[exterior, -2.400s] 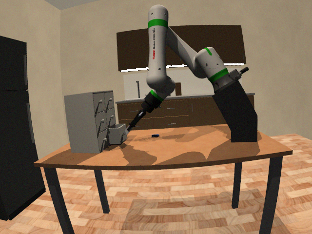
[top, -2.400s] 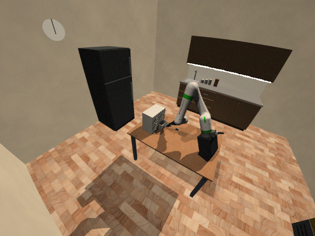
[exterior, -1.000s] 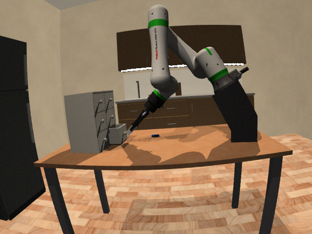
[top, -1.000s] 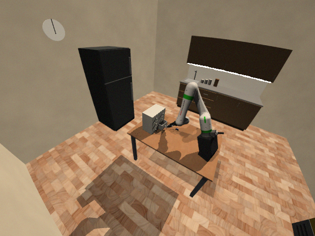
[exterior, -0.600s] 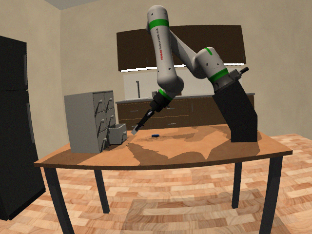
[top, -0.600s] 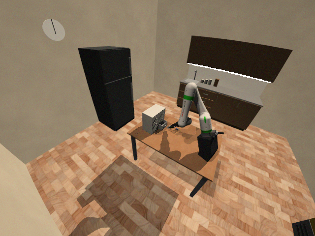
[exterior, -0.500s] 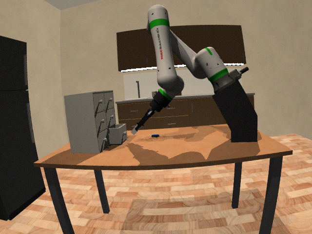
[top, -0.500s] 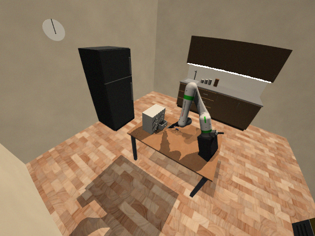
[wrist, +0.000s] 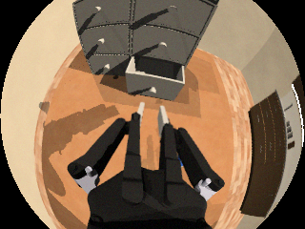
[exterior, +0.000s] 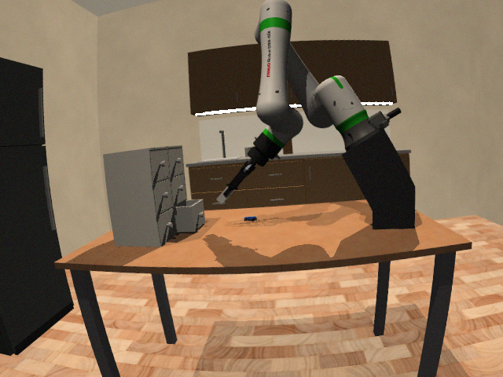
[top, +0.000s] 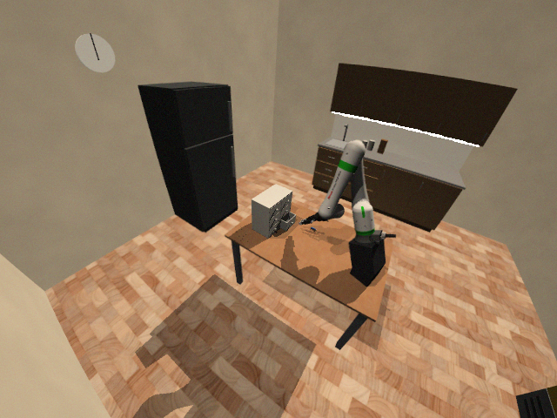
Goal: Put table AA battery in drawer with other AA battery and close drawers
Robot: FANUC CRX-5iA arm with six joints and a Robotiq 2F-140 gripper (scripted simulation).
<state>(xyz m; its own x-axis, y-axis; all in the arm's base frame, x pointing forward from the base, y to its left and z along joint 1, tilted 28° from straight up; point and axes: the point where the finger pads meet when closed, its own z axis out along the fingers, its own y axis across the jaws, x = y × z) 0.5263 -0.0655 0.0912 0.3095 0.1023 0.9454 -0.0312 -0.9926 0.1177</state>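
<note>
Here, the FANUC arm's gripper point(exterior: 222, 198) hangs in the air above the wooden table point(exterior: 284, 243), its two fingers set narrowly apart with nothing between them. Straight ahead of the fingertips and a little lower stands the small grey chest point(exterior: 130, 195), whose bottom drawer point(exterior: 189, 214) in the far column is pulled partly out; the gripper is clear of it, touching neither the drawer front nor its knob. The wrist view looks past the fingertips into the open tray point(wrist: 155, 75), though what lies inside cannot be made out. The chest's other drawers point(wrist: 105, 15) sit flush with its front.

The blue AA battery point(exterior: 249, 218) lies on the table below and just behind the gripper, on the side away from the chest, well apart from the open drawer. In the top view it shows as a small dark mark point(top: 313, 229) beneath the forearm.

Behind the gripper, the arm rises to its green-banded elbow point(exterior: 275, 25) and drops to a black pedestal point(exterior: 386, 195) on the table's far end. A black refrigerator point(top: 193, 148) stands beyond the chest, and dark kitchen cabinets point(top: 405, 189) line the wall behind the arm.
</note>
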